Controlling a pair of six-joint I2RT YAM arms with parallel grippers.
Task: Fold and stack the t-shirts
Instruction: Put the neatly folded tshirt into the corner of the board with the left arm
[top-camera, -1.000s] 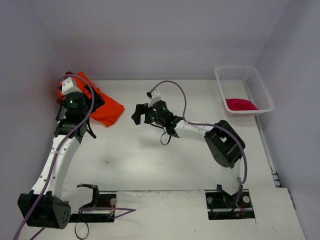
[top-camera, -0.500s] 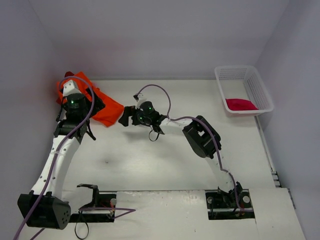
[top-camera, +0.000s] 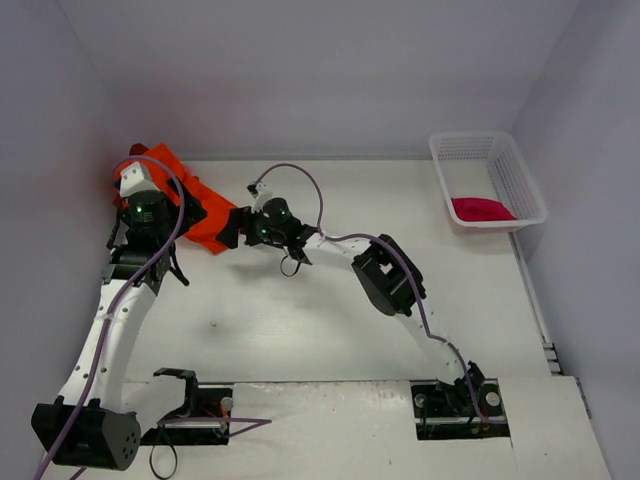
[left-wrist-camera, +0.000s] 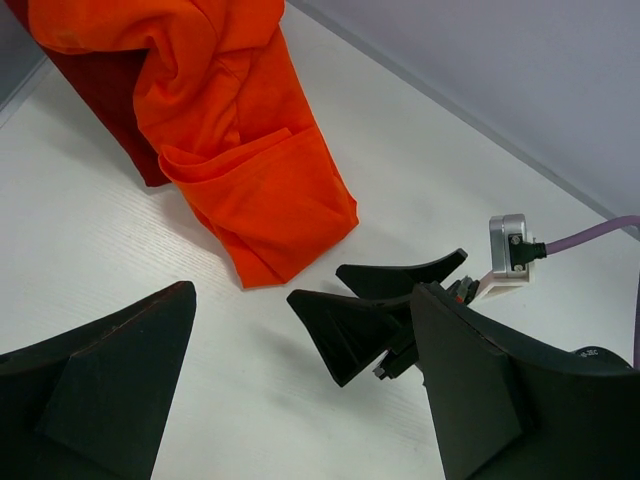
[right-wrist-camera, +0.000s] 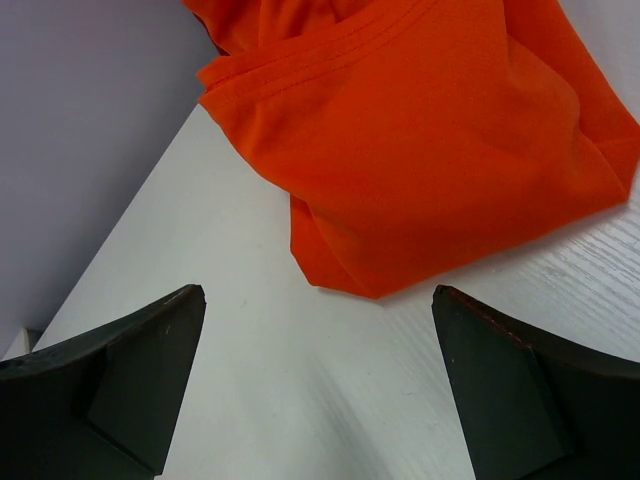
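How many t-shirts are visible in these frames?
3. An orange t-shirt lies bunched at the table's far left. A dark red t-shirt is partly covered by it. A crimson-pink t-shirt sits in the white basket, far right. More may be hidden underneath.

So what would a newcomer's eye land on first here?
The bright orange t-shirt, crumpled at the far left of the table, with a dark red t-shirt showing beneath it. Next, the right gripper, reaching across with its jaws open just short of the orange shirt's corner. Last, the crimson-pink t-shirt, lying alone in the white basket at the far right.
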